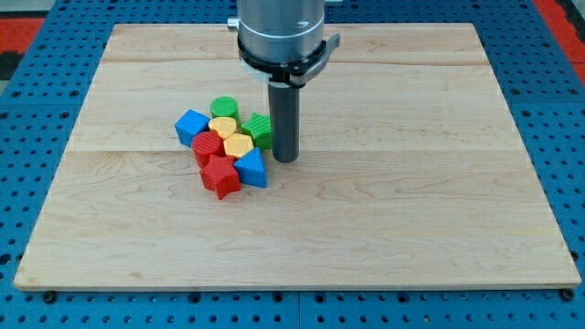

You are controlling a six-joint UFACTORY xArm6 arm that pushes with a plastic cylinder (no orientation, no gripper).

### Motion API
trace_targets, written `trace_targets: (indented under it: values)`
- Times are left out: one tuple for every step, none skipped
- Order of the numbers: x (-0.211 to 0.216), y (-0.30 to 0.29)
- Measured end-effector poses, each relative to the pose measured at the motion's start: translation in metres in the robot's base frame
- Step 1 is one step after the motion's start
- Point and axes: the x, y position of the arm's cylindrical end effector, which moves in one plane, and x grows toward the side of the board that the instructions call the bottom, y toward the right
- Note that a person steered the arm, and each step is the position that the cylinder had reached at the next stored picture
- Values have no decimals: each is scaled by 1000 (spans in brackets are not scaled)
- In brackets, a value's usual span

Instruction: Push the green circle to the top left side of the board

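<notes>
tip [286,160] set at the right edge of the block cluster; green circle [224,107] not yet separated.

no gripper is fitted and nothing is held; only pushing is possible. the green circle is found at the cluster's top, touching the yellow block [222,126], just beside the green ridged block [259,130] that borders the rod. it is judged light, rigid and easily slid; contact is best made on its lower-right side.
</notes>
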Motion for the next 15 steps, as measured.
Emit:
trace_targets:
  values:
    - [4, 0]
    - [-25, 54]
    - [-69, 49]
    - [-95, -12]
    - [-125, -86]
    - [-113, -122]
    - [-77, -122]
    - [-52, -114]
    - [-35, -65]
    - [-40, -8]
    - [-69, 8]
    - [-88, 12]
    - [-109, 66]
    - [-126, 31]
    - [-114, -10]
